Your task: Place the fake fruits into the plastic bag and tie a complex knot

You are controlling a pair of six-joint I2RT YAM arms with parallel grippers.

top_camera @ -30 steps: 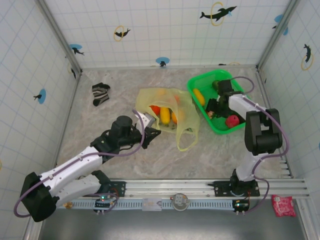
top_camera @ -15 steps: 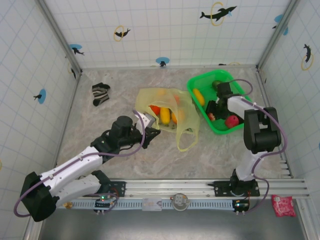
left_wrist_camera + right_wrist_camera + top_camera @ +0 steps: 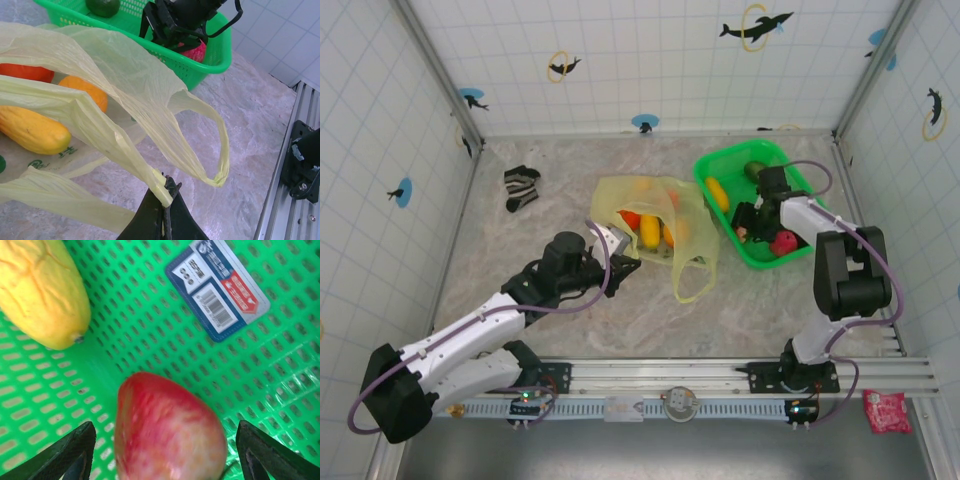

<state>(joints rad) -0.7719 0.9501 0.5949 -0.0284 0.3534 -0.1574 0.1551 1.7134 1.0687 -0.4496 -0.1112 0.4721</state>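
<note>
The red fruit (image 3: 167, 430) under the right gripper (image 3: 165, 440) is blurred, and its lower end runs off the bottom of the wrist picture. Only the ends of the two fingers (image 3: 75, 452) show, in the lower corners. They stand wide apart, one on each side of the fruit, with bare green basket (image 3: 150, 330) floor between each and it. Ahead and to the left of that gripper a yellow fruit (image 3: 42, 290) is cut off by the frame. Ahead and to the right lies a blue label (image 3: 217, 287).

From above, the right wrist covers its own fingers. A dark fruit (image 3: 756, 170) sits in the basket's far corner; the left wrist view shows it green.

Fruits inside the bag (image 3: 655, 215) are seen through its open mouth: a yellow one (image 3: 32, 131), an orange one (image 3: 85, 92), and a red-orange one (image 3: 25, 72) partly behind a fold.

The left arm stretches out well above the table. The left gripper (image 3: 164, 200) is pressed together on a strip of the bag's edge, pulled taut. A loose handle (image 3: 220, 150) loops to its right. The right arm bends down into the basket, wrist pointing downward. A striped sock (image 3: 520, 187) lies well off beyond the left gripper.
</note>
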